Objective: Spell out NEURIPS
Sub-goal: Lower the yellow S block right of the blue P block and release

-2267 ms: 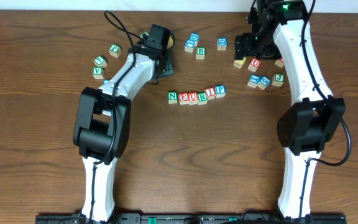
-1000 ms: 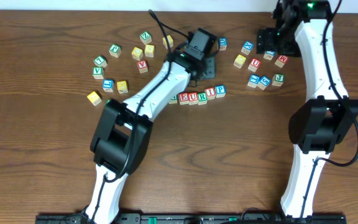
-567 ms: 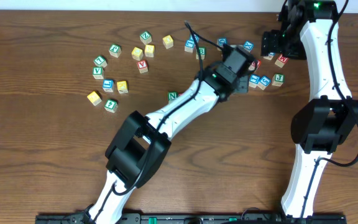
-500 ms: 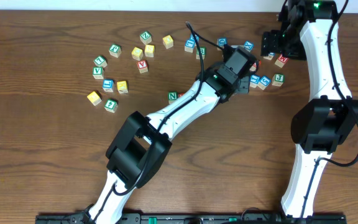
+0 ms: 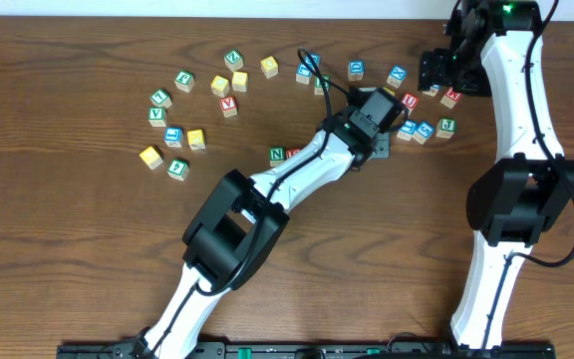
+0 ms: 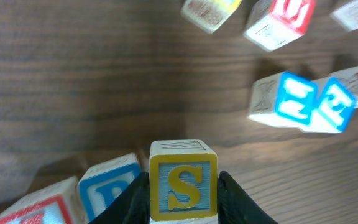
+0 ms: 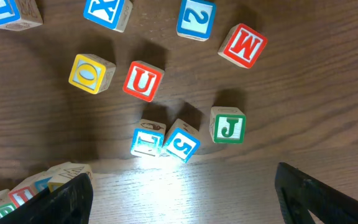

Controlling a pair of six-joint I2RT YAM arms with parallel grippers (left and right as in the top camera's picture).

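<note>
Left tool: clamped on the yellow-lettered S cube, just beside a blue-lettered cube. Right tool: spread wide, empty, over loose cubes on the counter.

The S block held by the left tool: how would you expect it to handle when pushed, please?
The S block looks wooden, so probably stiff and light. Its flat cube faces suggest it would slide rather than roll.

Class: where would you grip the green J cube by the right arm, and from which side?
Come straight down and pinch the green J cube on the two side faces above and below the letter in the right wrist view. Those two have nothing near them, while a blue cube sits close beside a third face.
</note>
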